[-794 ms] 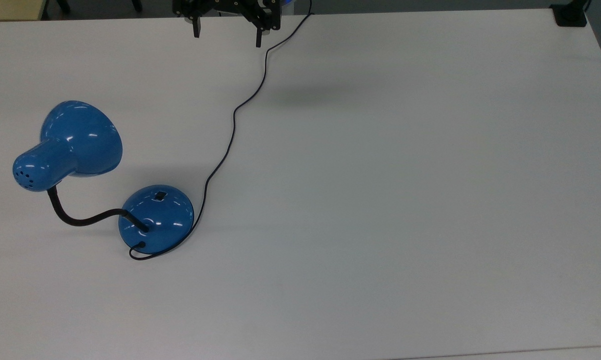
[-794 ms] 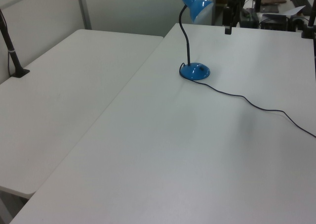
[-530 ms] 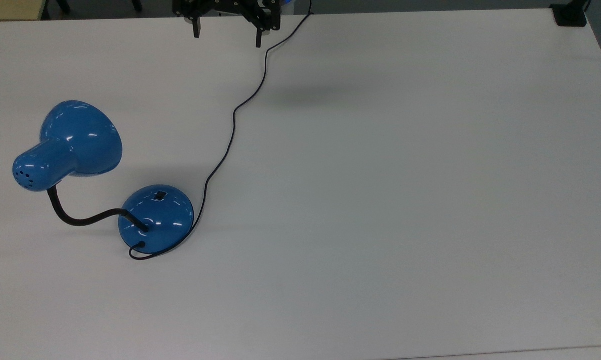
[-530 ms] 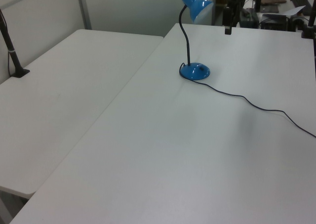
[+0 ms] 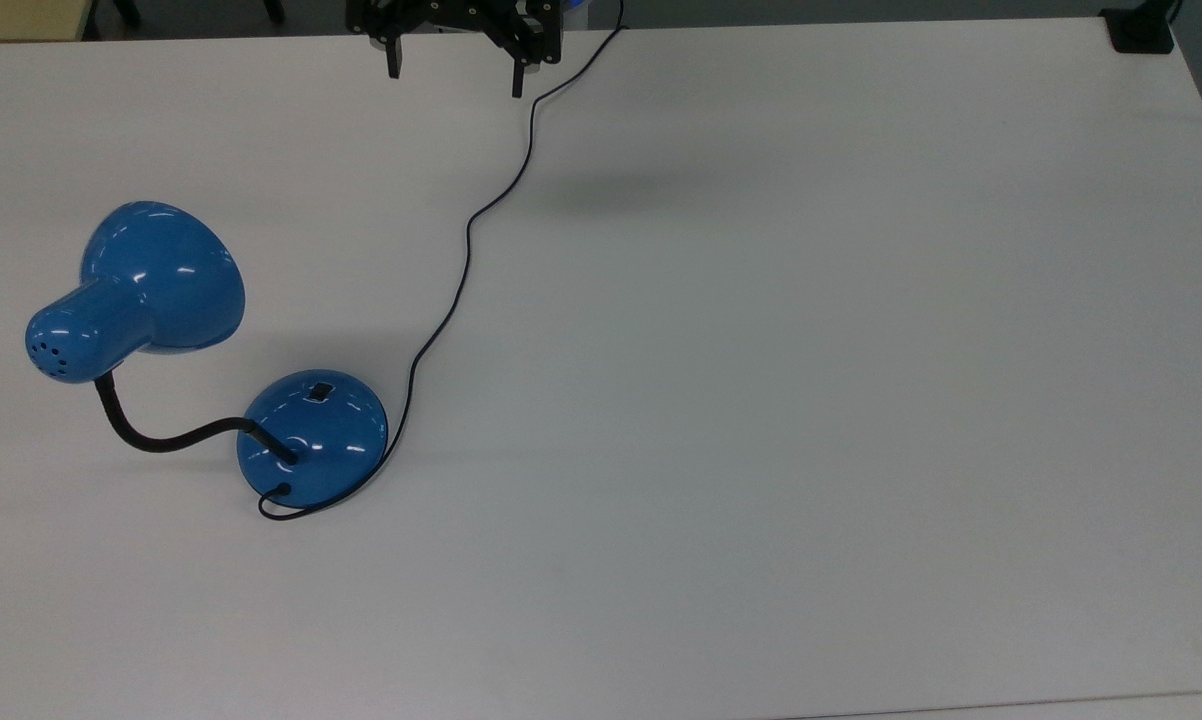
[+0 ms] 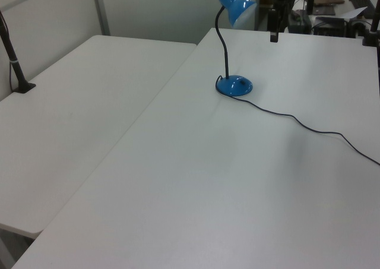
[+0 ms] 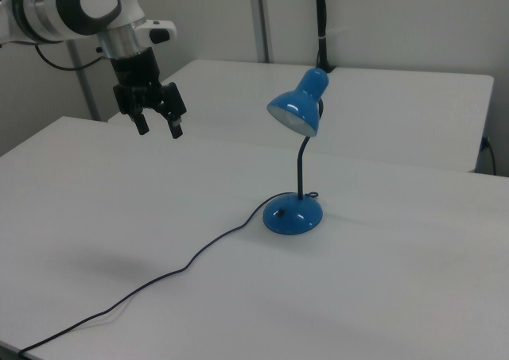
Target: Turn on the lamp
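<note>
Barely anything has moved: my gripper (image 5: 453, 72) still hangs high, fingers spread wide and empty, well apart from the lamp (image 5: 311, 435); switching remains undone.

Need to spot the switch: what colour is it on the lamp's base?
Black, a small patch on the blue base of the lamp; the switch shows best in the top view.

Gripper (image 5: 453, 72) body cut by top view's upper edge; lamp (image 6: 234, 86) switch too small, left view.
</note>
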Controlling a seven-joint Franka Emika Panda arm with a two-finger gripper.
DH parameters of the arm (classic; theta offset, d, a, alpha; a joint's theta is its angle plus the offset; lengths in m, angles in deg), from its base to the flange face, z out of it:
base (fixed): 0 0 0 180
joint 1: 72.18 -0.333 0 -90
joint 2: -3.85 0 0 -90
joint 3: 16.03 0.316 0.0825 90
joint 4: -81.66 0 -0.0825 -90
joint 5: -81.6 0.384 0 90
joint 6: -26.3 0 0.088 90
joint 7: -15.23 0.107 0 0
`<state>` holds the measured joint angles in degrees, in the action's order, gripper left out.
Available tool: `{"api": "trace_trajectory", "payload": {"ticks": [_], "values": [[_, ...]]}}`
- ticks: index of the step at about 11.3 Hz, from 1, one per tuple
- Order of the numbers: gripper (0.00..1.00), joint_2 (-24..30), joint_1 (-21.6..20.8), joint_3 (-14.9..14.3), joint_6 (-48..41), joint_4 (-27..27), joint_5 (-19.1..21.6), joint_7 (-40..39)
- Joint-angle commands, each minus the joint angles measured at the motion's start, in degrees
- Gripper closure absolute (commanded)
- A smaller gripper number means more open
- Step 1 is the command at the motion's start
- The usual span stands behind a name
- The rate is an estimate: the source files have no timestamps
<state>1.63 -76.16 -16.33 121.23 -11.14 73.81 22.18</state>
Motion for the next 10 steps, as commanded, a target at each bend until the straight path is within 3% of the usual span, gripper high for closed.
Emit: {"api": "trace_trajectory", "payload": {"ticks": [1,2,3,4,10], "values": [[0.26,0.20,-0.06,-0.49,-1.07,0.17,0.84,-2.47],[0.60,0.20,-0.06,-0.49,-1.15,0.17,0.84,-5.26],[0.85,0.20,0.02,-0.49,-1.24,0.17,0.84,-6.24],[0.94,0.20,-0.06,-0.49,-1.16,0.17,0.84,-6.34],[1.00,0.11,-0.15,-0.49,-0.72,-0.18,1.19,-5.99]]}}
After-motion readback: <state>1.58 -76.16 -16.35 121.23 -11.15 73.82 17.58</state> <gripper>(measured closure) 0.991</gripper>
